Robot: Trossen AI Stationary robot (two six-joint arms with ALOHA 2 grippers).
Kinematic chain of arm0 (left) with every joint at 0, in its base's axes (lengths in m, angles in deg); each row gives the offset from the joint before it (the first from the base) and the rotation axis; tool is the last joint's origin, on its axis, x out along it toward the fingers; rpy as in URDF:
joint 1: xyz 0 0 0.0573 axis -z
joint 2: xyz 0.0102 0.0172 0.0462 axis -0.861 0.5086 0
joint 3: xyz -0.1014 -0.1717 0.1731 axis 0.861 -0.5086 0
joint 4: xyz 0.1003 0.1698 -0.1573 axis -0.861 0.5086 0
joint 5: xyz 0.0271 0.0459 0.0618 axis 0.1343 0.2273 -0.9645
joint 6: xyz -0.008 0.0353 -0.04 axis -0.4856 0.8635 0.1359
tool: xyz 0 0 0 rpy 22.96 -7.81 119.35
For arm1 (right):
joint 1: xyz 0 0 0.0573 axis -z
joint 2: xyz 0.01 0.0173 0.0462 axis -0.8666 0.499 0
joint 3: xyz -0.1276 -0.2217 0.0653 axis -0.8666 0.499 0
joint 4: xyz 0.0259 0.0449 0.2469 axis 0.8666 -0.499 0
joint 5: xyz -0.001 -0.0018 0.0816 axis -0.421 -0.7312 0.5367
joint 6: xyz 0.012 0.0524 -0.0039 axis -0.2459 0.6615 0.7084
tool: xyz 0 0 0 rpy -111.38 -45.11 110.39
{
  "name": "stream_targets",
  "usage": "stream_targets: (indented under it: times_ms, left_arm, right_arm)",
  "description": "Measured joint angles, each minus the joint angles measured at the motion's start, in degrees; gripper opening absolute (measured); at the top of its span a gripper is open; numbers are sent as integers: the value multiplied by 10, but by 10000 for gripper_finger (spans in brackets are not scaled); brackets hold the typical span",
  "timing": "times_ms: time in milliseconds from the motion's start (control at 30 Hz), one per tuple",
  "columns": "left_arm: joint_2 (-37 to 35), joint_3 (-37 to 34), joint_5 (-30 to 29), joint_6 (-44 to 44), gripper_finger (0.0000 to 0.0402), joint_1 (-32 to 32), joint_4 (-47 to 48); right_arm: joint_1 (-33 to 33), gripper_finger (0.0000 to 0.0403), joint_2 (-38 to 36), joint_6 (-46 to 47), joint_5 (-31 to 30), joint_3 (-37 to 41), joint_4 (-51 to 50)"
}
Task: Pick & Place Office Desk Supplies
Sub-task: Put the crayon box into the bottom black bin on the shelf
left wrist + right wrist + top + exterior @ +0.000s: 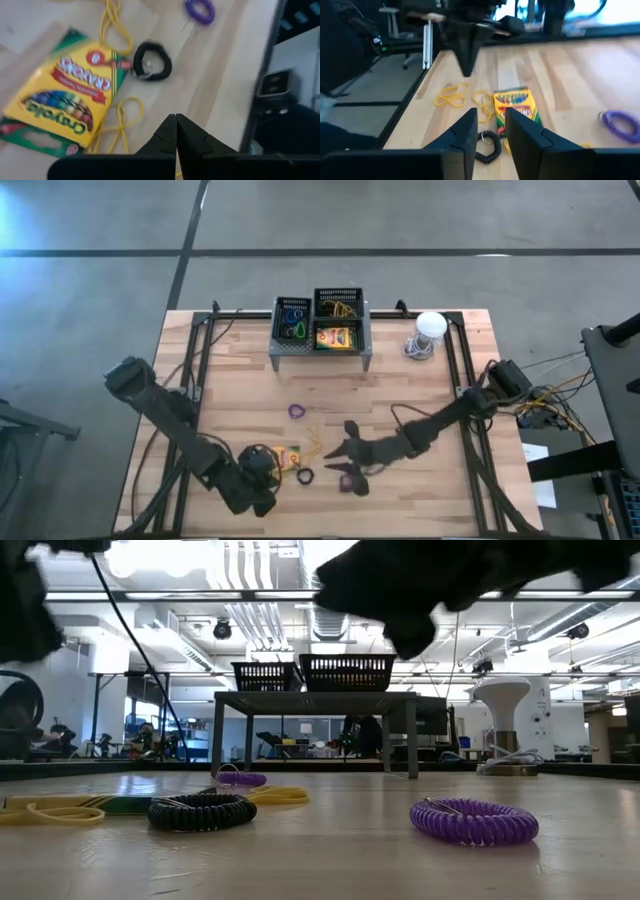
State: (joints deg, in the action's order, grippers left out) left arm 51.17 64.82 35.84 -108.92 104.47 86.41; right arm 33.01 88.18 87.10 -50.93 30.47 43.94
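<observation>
The right gripper [489, 131], part open and empty above the black band [487, 145], is well clear of the crayon box [516, 106] beside it.

1 yellow-and-green crayon box [60, 102] is lying flat on the table, yellow rubber bands [119, 122] and a black coil band [151, 61] beside it, purple coil bands [473, 821] lying nearby.

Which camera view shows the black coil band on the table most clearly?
The left wrist view: the black coil band lies whole beside the crayon box. The low view shows it edge-on. The high view shows a tiny ring. In the right wrist view, the right gripper partly hides it.
</observation>
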Motion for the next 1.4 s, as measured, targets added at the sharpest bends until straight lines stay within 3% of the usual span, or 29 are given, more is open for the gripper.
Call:
stream_targets:
  times_ms: [333, 567, 833, 933, 1100, 1400]
  left_arm:
    - [103, -3, -4, -111, 3, -1, 31]
    - [121, -5, -11, -116, 3, -1, 38]
    - [117, -23, -24, -115, 3, 4, 37]
    - [117, -34, -40, -112, 3, 5, 24]
    - [118, -48, -83, -106, 3, 8, 19]
    - [119, -77, -144, -113, 3, 8, -5]
  right_arm:
    - [119, 173, 18, 18, 162, -96, -173]
    - [164, 213, 141, 15, 291, -214, -202]
    - [203, 240, 269, -1, 329, -399, -384]
    - [214, 244, 302, -6, 372, -447, -425]
    - [225, 240, 326, 6, 434, -476, -452]
    - [226, 235, 316, 51, 459, -472, -476]
